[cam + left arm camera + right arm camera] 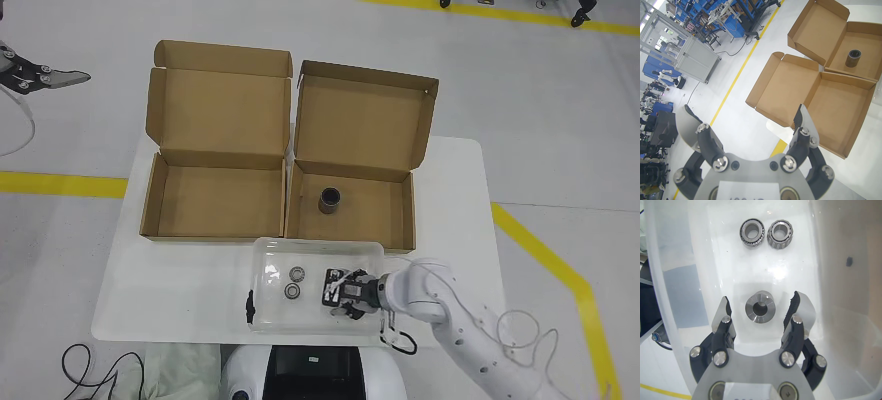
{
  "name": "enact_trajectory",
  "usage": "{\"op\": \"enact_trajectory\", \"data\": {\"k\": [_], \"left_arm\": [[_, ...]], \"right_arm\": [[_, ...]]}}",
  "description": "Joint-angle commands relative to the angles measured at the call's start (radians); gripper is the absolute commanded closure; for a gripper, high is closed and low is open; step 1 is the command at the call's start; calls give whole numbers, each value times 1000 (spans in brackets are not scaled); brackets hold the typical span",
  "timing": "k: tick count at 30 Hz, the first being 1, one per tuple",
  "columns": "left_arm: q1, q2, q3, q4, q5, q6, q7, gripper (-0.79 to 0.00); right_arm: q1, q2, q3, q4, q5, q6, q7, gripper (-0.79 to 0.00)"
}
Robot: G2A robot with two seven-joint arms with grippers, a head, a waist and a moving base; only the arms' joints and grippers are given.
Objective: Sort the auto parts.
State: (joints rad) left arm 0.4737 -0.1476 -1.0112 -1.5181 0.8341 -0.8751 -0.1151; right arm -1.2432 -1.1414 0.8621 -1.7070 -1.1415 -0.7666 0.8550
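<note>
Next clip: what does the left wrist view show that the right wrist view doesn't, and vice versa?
Left wrist view, not the right: the open left gripper over the floor, two cardboard boxes, a dark sleeve standing in the farther box. Right wrist view, not the left: the open right gripper, a steel bushing ungripped between its fingers, two bearings, all in the clear bin. Shared: probably a box, as brown cardboard through the bin wall.

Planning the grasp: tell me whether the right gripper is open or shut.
Open: fingers of the right gripper stand apart either side of the steel bushing in the clear bin, not touching it.
</note>
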Motion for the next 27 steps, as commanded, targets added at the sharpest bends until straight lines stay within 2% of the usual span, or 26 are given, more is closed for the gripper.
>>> {"op": "enact_trajectory", "data": {"k": [1,2,3,5,7,16,27], "left_arm": [[0,0,0,0,0,0,0,-785],[0,0,0,0,0,0,0,-785],[0,0,0,0,0,0,0,-785],[0,0,0,0,0,0,0,-785],[0,0,0,0,0,0,0,-785],[0,0,0,0,0,0,0,-785],[0,0,0,0,0,0,0,-785]], "right_arm": [[8,-2,-10,7,3,5,5,-566],[12,-2,-14,10,5,6,6,-545],[17,-3,-18,13,5,10,13,-486],[23,-3,-26,14,10,16,21,-277],[28,-3,-30,14,11,23,23,0],[31,4,-22,-23,3,51,14,0],[32,18,34,-98,27,20,-118,0]]}}
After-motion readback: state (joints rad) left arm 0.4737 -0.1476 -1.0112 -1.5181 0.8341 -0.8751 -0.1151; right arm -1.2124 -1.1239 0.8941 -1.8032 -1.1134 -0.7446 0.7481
